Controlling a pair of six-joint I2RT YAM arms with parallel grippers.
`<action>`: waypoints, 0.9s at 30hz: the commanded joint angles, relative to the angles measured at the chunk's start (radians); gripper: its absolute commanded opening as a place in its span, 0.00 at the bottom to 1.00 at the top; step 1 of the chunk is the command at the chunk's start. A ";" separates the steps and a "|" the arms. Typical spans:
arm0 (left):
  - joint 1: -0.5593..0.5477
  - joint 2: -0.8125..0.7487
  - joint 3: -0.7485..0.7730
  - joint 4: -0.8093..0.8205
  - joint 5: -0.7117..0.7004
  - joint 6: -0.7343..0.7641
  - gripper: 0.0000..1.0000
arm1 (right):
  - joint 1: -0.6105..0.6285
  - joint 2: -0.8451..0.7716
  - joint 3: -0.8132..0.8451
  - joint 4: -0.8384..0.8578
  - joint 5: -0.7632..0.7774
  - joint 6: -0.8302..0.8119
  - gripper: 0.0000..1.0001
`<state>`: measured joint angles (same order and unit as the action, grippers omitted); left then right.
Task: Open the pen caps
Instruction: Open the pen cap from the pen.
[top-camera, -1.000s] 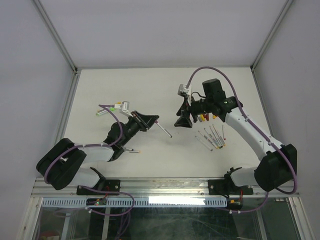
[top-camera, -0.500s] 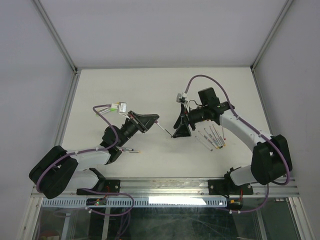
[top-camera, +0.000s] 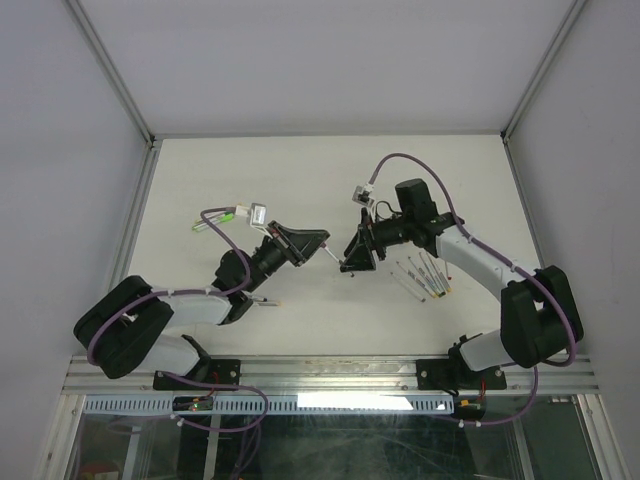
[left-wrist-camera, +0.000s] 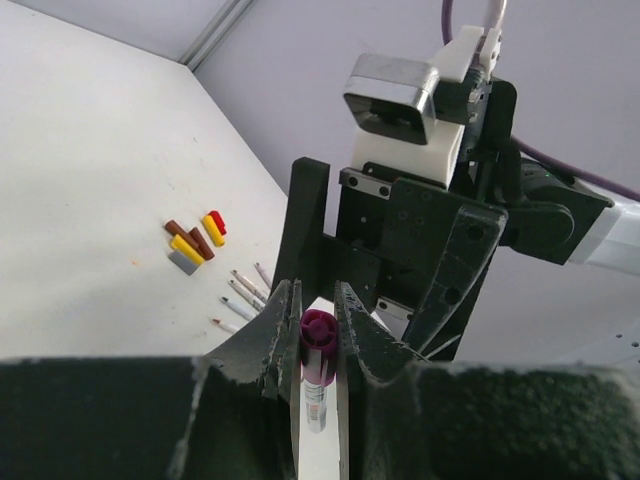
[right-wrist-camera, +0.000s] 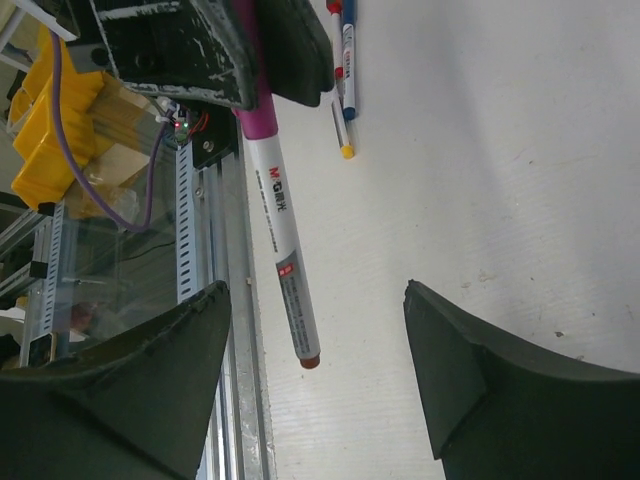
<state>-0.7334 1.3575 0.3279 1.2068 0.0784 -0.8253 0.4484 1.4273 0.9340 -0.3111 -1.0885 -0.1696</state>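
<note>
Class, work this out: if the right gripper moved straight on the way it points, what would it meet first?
Probably the pen held by the left gripper: its free end lies between the open fingers of the right gripper, though depth is unclear.

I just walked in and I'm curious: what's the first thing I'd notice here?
A white pen with a purple end, pinched in the left fingers and aimed at the right fingers, which gape open facing it. Nearby, small yellow, red and brown caps lie loose on the table.
</note>
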 joint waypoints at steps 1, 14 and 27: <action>-0.020 0.033 0.065 0.111 -0.007 0.009 0.00 | 0.039 -0.011 -0.009 0.140 0.053 0.082 0.71; -0.028 0.103 0.093 0.142 -0.010 -0.023 0.00 | 0.083 -0.049 0.022 0.075 0.078 -0.010 0.28; 0.179 -0.049 0.099 0.088 -0.160 -0.021 0.00 | 0.096 0.028 0.086 -0.068 0.076 -0.067 0.00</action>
<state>-0.6910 1.4094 0.3954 1.2423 0.0963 -0.8627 0.5362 1.4384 0.9920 -0.2790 -0.9951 -0.1978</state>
